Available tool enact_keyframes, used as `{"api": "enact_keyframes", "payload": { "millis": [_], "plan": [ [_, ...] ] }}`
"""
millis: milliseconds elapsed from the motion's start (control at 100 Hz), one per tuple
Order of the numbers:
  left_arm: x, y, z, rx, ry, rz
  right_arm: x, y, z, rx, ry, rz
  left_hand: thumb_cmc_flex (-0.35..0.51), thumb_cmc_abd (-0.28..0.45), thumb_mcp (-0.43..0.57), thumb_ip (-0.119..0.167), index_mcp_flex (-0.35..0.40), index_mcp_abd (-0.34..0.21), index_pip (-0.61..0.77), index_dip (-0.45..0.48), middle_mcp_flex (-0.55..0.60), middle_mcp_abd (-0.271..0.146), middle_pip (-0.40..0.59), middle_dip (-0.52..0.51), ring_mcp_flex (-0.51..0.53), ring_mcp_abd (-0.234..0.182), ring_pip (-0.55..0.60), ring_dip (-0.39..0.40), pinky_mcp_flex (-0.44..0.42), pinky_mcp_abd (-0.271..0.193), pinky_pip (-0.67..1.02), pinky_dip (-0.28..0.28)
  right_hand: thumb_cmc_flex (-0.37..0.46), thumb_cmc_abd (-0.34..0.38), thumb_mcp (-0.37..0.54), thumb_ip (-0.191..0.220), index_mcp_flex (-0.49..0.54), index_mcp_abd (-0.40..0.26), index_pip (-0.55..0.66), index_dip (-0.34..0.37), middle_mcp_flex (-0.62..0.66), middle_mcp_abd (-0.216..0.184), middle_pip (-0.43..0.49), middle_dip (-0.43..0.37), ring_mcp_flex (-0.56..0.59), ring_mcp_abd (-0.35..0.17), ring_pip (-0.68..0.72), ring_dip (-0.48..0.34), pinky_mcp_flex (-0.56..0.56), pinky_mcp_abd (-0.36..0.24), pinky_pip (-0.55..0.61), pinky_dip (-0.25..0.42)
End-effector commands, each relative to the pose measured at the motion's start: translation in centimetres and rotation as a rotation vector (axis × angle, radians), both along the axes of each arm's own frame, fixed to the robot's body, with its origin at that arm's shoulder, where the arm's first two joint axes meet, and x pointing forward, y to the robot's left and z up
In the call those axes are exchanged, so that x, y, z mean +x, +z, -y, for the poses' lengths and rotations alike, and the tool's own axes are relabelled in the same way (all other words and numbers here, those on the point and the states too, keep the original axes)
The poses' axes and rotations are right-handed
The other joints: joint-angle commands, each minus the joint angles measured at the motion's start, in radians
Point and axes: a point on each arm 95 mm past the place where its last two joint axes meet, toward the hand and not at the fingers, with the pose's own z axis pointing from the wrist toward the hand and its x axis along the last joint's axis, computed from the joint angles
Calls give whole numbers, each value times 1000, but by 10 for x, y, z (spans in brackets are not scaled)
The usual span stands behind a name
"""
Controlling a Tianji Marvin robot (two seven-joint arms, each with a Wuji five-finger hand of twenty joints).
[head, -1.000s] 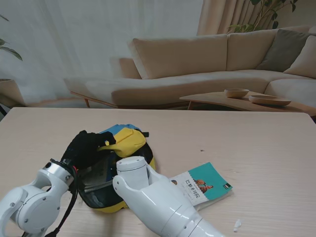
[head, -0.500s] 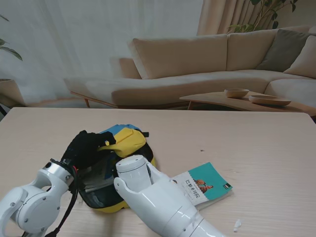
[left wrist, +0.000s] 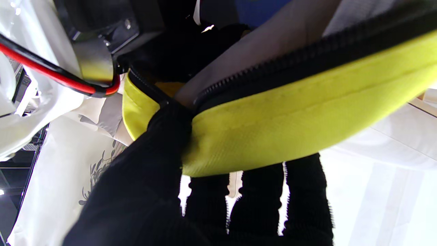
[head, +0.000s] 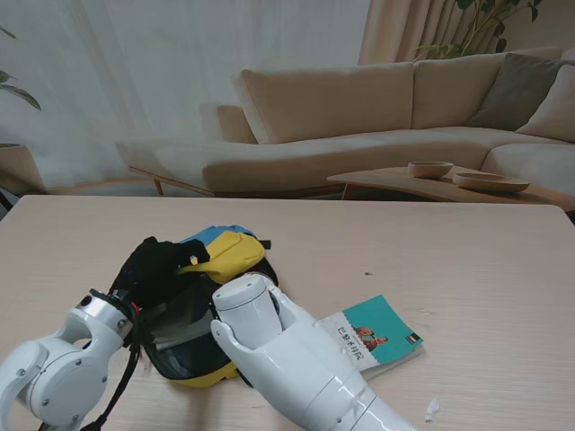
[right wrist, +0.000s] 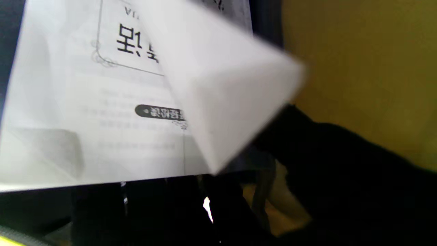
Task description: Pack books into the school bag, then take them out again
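Observation:
The yellow, blue and black school bag (head: pixel 226 254) lies on the table in front of me, its mouth turned toward me. My left hand (head: pixel 154 267), in a black glove, is shut on the bag's yellow zippered flap (left wrist: pixel 290 123) and holds it up; the thumb and fingers (left wrist: pixel 153 191) pinch that edge. My right forearm (head: pixel 278 355) reaches into the opening and hides the hand in the stand view. Inside the bag, my right hand (right wrist: pixel 341 177) is letting go of a white book (right wrist: pixel 102 102) with printed text, thumb at its corner. A teal-covered book (head: pixel 377 334) lies on the table right of the bag.
A small white scrap (head: pixel 431 409) lies near the table's front right. Bare tabletop (head: pixel 467 260) stretches to the right and behind the bag. Beyond the table's far edge stand a beige sofa (head: pixel 359 117) and a low coffee table (head: pixel 431 184) with bowls.
My right forearm has pushed slightly farther toward the bag's mouth. The left hand keeps hold of the flap, which sits where it was. The teal book has not moved.

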Motion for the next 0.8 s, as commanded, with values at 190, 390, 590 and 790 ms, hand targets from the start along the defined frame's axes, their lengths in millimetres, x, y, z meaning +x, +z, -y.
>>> {"api": "enact_keyframes", "payload": {
  "millis": [190,390,590,790],
  "plan": [
    [-3,3,2,-2,-6,4,-6,7,3,17,18,33,85,91,-5,17,2,-55,79,61,7,-45,41,17,1,25,3,17,-14,27,28,5,-47,60,-51,19,-188,6,9,-128,-228,-5,-14,-21,-220,-17,-255,-144,-106,-77,-346,-106],
    [-2,4,2,1,-4,6,-9,9,12,14,31,63,86,91,-6,17,2,-55,80,61,6,-47,41,18,1,24,3,17,-15,26,27,5,-39,133,-52,34,-241,-14,27,-142,-286,-44,6,-21,-280,-60,-266,-151,-169,-124,-454,-100],
    [-1,4,0,5,5,7,-17,12,24,28,47,106,86,91,-6,17,2,-55,80,61,6,-45,41,18,2,24,4,18,-14,26,27,5,-40,142,-38,41,-244,-37,82,-126,-266,-65,12,-21,-265,-74,-262,-150,-174,-140,-473,-97],
    [3,3,-2,13,16,-2,-30,16,39,79,72,143,87,91,-6,17,2,-54,80,60,6,-45,43,18,1,25,4,18,-14,25,27,5,-44,142,-34,41,-245,-36,101,-121,-255,-62,13,-21,-259,-73,-254,-146,-172,-137,-479,-95]
  ]
}}
